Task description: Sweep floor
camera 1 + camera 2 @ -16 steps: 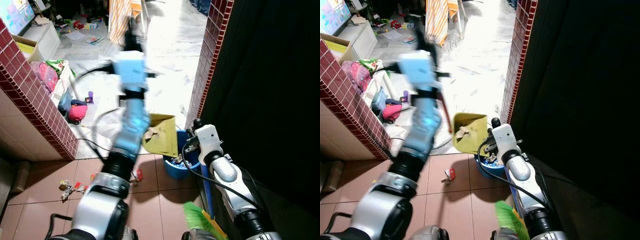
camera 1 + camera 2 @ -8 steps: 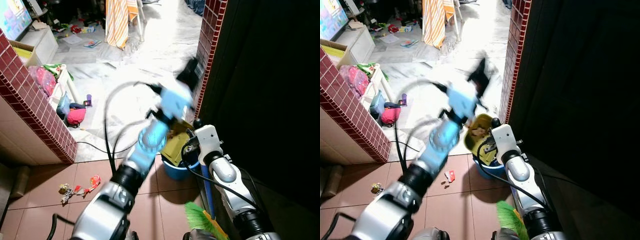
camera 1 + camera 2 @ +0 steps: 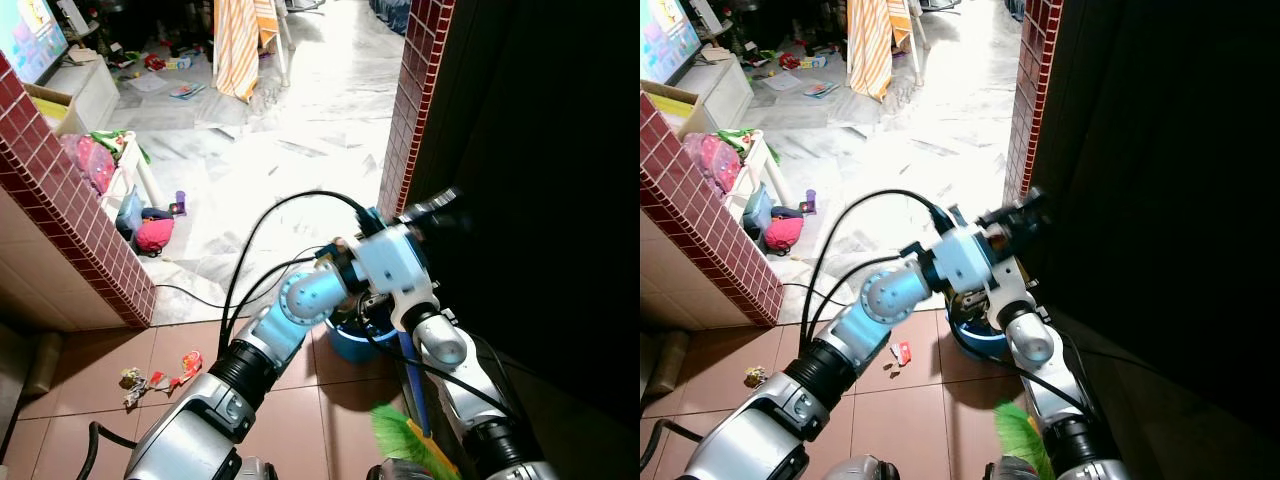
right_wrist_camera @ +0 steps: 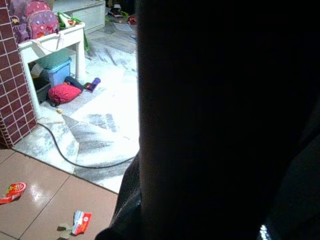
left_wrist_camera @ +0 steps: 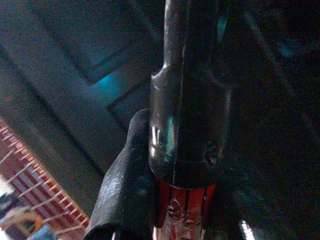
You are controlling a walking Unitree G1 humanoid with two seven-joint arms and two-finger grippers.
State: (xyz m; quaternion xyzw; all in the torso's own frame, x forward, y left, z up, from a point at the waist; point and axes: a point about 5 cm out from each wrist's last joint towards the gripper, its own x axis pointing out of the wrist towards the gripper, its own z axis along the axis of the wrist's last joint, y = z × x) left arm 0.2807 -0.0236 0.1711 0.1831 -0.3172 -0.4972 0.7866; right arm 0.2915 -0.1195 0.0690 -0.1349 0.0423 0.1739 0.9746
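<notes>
- Two arms crowd the doorway: the left gripper reaches across to the dark door on the right, above a blue bucket, and the right arm sits just below it.
- In the left wrist view its fingers are clamped on a dark, glossy round handle with a ribbed red section at the lower end.
- Right gripper: its wrist view is mostly blocked by something black close to the lens, so I cannot tell how its fingers stand.
- A broom with a blue shaft and green bristles shows beside the right arm, in front of the dark door.
- Edges: a red-tiled brick pillar bounds the opening on the right and a sloping red-tiled wall on the left; between them a pale marble floor runs open into the room beyond.
- Smooth terracotta floor tiles nearest the robot carry crumpled wrappers, with another scrap near the bucket.
- A black cable trails over the threshold.
- Against the left wall stands a white tabletop with a pink backpack on it and a red bag on the floor below.
</notes>
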